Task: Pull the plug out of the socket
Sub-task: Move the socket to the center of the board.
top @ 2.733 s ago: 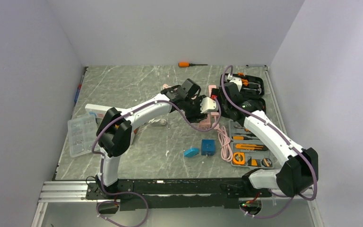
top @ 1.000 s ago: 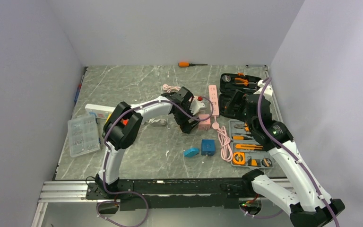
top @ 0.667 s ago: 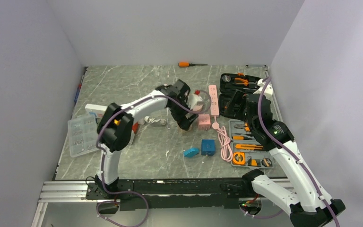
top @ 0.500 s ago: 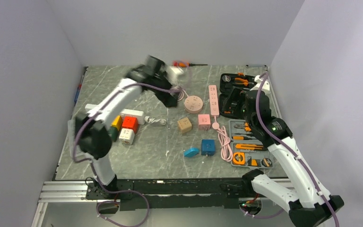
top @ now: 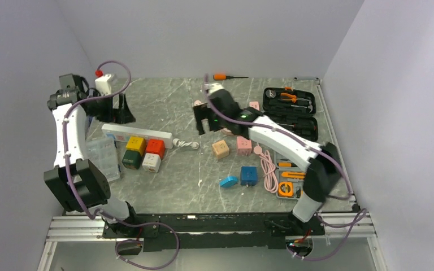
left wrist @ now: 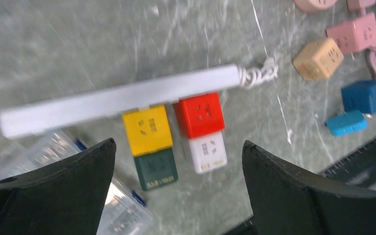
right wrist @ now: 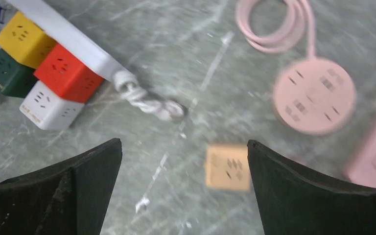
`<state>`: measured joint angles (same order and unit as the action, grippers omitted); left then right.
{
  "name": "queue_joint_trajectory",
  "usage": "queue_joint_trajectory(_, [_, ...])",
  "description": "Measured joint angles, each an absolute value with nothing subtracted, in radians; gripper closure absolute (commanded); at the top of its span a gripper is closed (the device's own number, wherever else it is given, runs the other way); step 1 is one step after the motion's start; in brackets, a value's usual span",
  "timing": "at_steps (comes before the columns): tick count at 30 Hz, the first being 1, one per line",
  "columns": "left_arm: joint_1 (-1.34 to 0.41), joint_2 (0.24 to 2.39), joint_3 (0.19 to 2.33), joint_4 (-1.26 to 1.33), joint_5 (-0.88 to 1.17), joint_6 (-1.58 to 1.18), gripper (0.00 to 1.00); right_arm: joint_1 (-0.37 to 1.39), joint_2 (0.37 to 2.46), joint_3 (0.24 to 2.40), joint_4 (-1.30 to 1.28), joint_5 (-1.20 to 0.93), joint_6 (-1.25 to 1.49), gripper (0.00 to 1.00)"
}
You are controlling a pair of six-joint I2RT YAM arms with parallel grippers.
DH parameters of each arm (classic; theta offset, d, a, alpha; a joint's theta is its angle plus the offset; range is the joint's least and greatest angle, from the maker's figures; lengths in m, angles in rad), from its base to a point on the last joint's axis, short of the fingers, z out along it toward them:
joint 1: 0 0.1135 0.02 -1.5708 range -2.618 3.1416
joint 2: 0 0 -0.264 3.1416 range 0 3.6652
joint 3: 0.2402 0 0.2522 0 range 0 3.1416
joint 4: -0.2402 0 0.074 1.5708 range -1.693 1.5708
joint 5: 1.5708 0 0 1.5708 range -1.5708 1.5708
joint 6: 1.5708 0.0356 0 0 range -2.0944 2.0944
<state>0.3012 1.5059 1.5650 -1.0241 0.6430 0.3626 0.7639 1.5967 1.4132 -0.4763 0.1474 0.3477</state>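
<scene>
Left hand hangs wide and empty over the white power strip at nine o'clock. We take the red cube touching its six-o'clock edge for the plug. Right hand is equally wide near centre. We fear the unpinned strip lifting along.

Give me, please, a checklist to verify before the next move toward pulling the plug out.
1. The left gripper is open and empty: ok.
2. The right gripper is open and empty: ok.
3. The white power strip shows in the left wrist view: ok.
4. The yellow cube and the red cube are plugged into the strip: cannot tell; they touch its edge.
5. A gripper is lined up on a plug: not ok; both hang above the table, touching nothing.
6. The wrist views are sharp: not ok; both are blurred.
</scene>
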Motion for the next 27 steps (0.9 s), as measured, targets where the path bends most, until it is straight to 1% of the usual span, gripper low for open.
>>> queue_joint_trajectory(3, [0.382,1.52,1.496,-1.101,0.711,0.418,0.01,0.825,1.787,1.574,-0.464,0.115,0.282,0.0])
queue_joint_trajectory(6, [0.414,1.508,1.441,-1.136,0.747,0.457,0.01,0.85,1.945,1.684,-0.453,0.088,0.223,0.0])
queue_joint_trajectory(8, [0.418,1.485,1.406,-1.139,0.751,0.469,0.01,0.853,2.025,1.718,-0.442,0.064,0.19,0.0])
queue_joint_trajectory(11, [0.418,1.424,1.357,-1.139,0.749,0.478,0.01,0.852,2.112,1.727,-0.432,0.019,0.145,0.03])
queue_joint_trajectory(16, [0.418,1.347,1.32,-1.123,0.736,0.477,0.01,0.853,2.181,1.73,-0.41,-0.058,0.087,0.09])
queue_joint_trajectory(19, [0.418,1.331,1.29,-1.105,0.723,0.477,0.01,0.861,2.19,1.731,-0.384,-0.092,0.063,0.17])
queue_joint_trajectory(24, [0.418,1.326,1.262,-1.093,0.693,0.474,0.01,0.88,2.192,1.728,-0.324,-0.132,0.052,0.37])
queue_joint_trajectory(27, [0.418,1.324,1.262,-1.079,0.679,0.474,0.01,0.89,2.192,1.692,-0.275,-0.141,0.057,0.52])
